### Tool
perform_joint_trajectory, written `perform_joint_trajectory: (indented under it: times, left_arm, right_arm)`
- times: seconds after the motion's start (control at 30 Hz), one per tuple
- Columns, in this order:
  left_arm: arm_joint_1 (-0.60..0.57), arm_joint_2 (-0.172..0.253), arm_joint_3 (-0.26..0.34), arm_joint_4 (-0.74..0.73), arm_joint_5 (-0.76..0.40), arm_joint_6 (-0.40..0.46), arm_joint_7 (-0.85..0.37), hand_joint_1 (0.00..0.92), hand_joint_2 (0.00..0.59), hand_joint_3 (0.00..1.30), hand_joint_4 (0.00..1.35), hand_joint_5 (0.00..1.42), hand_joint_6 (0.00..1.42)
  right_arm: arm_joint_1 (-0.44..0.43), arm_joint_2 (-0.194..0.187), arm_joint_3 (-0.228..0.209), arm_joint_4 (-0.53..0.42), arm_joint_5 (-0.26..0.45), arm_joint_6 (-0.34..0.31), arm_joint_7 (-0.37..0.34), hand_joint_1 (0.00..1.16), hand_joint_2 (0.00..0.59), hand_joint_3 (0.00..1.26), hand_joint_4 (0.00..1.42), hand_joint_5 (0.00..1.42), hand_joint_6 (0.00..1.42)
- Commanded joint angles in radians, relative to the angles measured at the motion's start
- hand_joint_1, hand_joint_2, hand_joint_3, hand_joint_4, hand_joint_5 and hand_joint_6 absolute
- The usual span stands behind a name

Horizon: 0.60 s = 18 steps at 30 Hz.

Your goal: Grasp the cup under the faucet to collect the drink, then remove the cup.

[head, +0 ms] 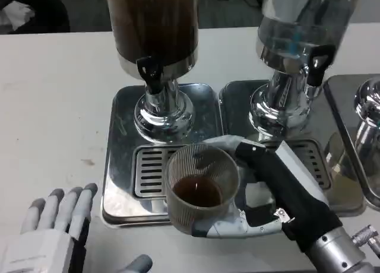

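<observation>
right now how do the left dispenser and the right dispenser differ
The left dispenser holds dark brown drink; the right dispenser holds clear liquid. The cup, held by the right robot hand, sits at the front edge of the left one's tray, not the right's. Both stand on chrome bases with black tap handles.

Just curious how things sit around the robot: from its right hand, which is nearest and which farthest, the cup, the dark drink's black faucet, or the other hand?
1. Cup, held in the right hand.
2. Black faucet, behind, upper left.
3. Left hand, far left, at the table's near edge.
</observation>
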Motion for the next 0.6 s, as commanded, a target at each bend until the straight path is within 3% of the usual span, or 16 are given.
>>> perform_joint_trajectory:
  times: [0.03,0.6]
  left_arm:
    - [0.005,0.006,-0.006,-0.007,0.012,0.009,0.008,0.000,0.099,0.00,0.00,0.00,0.00]
    - [-0.010,0.000,-0.013,0.015,0.006,0.025,0.020,0.000,0.099,0.00,0.00,0.00,0.00]
  right_arm:
    - [0.012,0.018,-0.006,-0.041,0.021,-0.003,-0.018,0.98,0.151,0.80,0.87,0.90,1.15]
    - [0.030,0.035,-0.016,-0.038,0.016,0.010,-0.032,0.98,0.151,0.81,0.87,0.90,1.15]
